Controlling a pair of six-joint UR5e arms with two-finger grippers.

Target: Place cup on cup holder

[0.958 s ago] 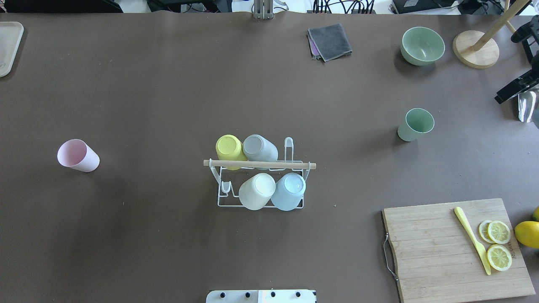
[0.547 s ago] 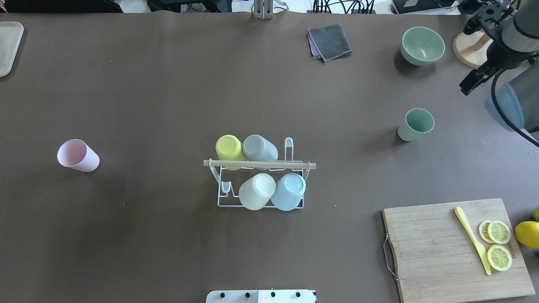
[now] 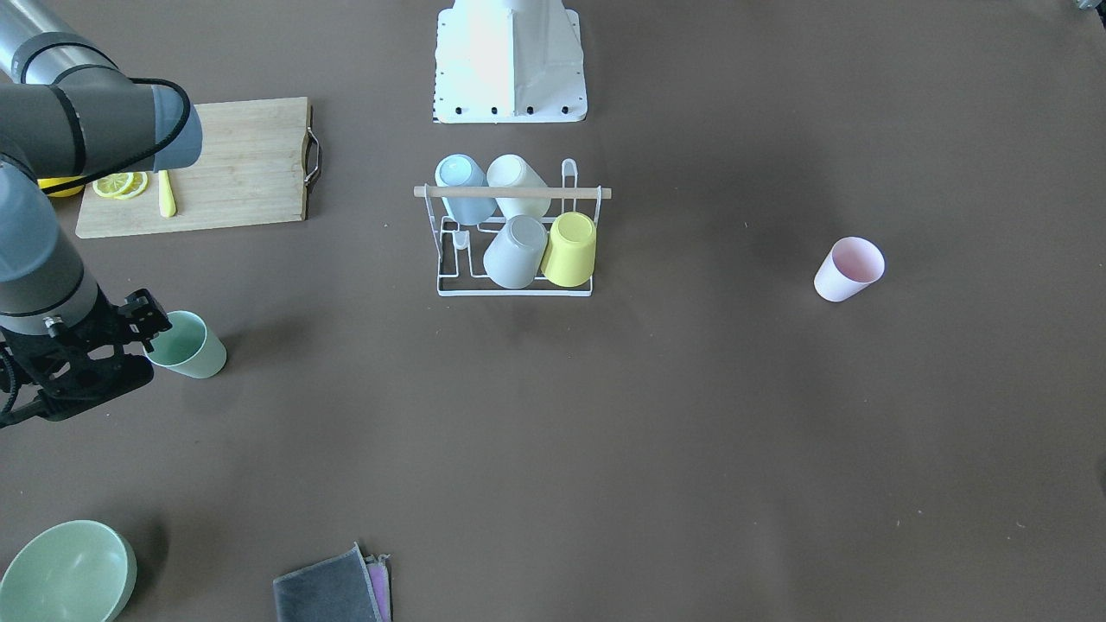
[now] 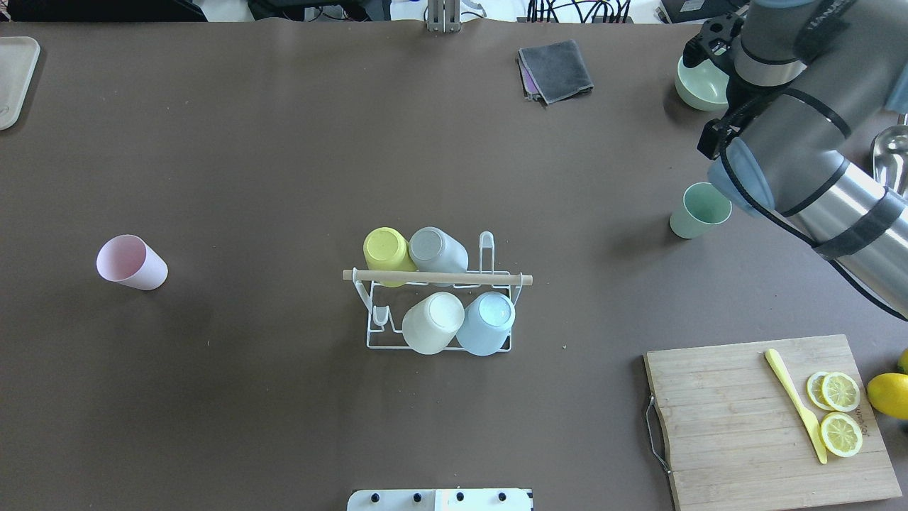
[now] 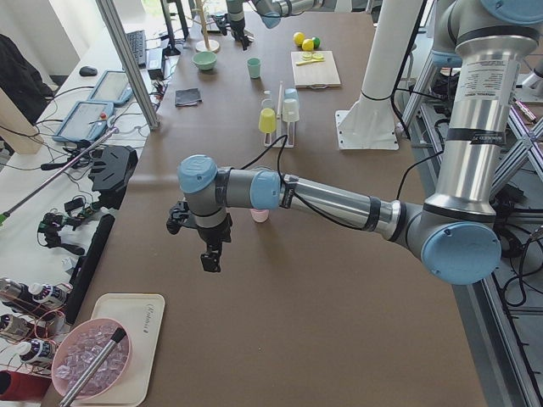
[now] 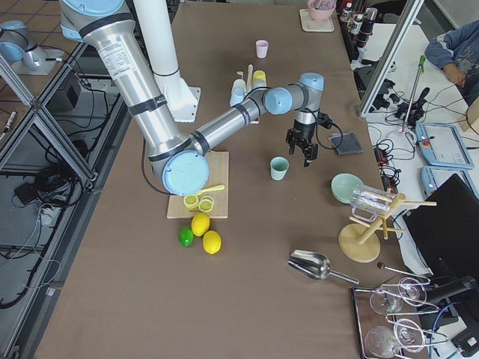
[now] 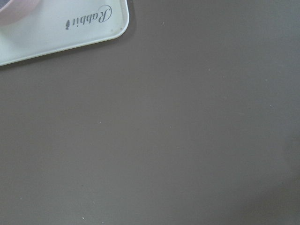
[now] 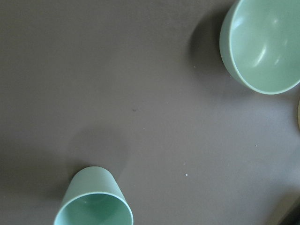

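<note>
Small white wire cup holder with a light wooden rod across its top (image 4: 438, 277) is sitting mid-table. It is carrying four upturned cups: yellow plastic cup (image 4: 386, 250) and grey cup (image 4: 434, 248) on the far row, cream cup (image 4: 433, 323) and light blue cup (image 4: 487, 323) on the near row. The far-right and near-left pegs are standing uncovered.

Pale green plastic cup (image 4: 700, 210) is standing mouth up on the right, well apart from the holder. Right gripper (image 6: 305, 155) is hanging above the table near that cup, between it and a pale green bowl (image 4: 691, 89). Its fingers are spread.

Pink plastic cup (image 4: 131, 262) is standing on the left, also well apart from the holder. Left gripper (image 5: 209, 259) is hovering over brown table at the left end, beyond the pink cup and near a white tray (image 7: 61, 23). Its fingers are spread too.
</note>
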